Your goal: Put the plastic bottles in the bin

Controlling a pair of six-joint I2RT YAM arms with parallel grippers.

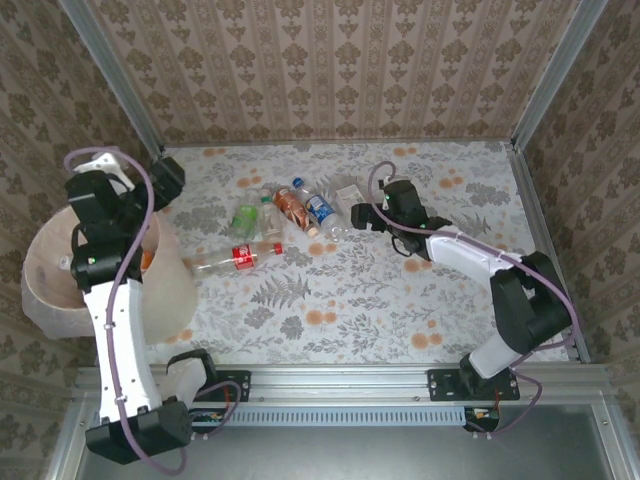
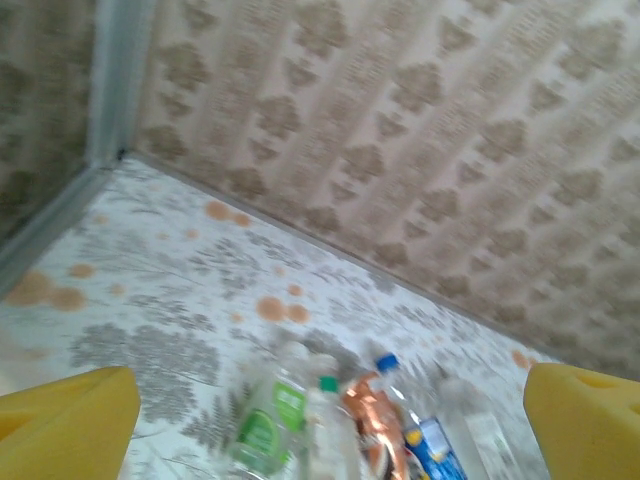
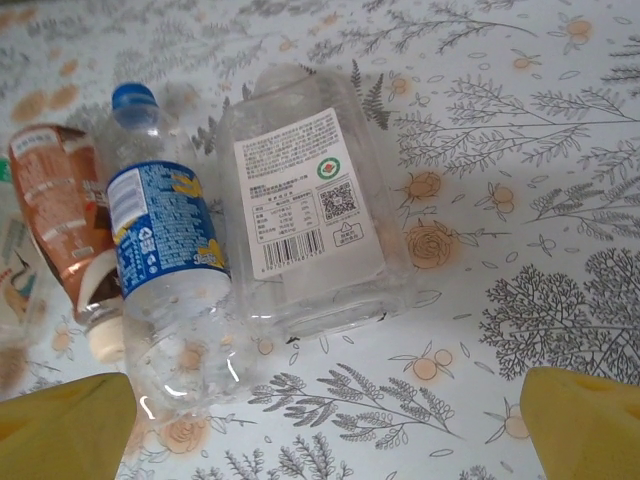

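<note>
Several plastic bottles lie in a cluster mid-table: a red-labelled one (image 1: pixel 235 257), a green-labelled one (image 1: pixel 245 218), an orange-brown one (image 1: pixel 290 205), a blue-labelled one (image 1: pixel 318 207) and a clear square one (image 1: pixel 350 193). The bin (image 1: pixel 40 265) stands at the left edge under my left arm. My left gripper (image 1: pixel 168 183) hangs open and empty past the bin's far side; its yellow fingertips (image 2: pixel 65 425) frame the blurred green (image 2: pixel 262 420) and orange (image 2: pixel 372 415) bottles. My right gripper (image 1: pixel 362 215) is open just right of the cluster, above bare table (image 3: pixel 325 420) near the square bottle (image 3: pixel 305 200) and blue-labelled bottle (image 3: pixel 160 230).
Patterned walls with metal corner posts (image 1: pixel 120 90) close off the back and both sides. The floral tabletop (image 1: pixel 400 300) lies bare in front of the bottles and to the right. A metal rail (image 1: pixel 340 385) runs along the near edge.
</note>
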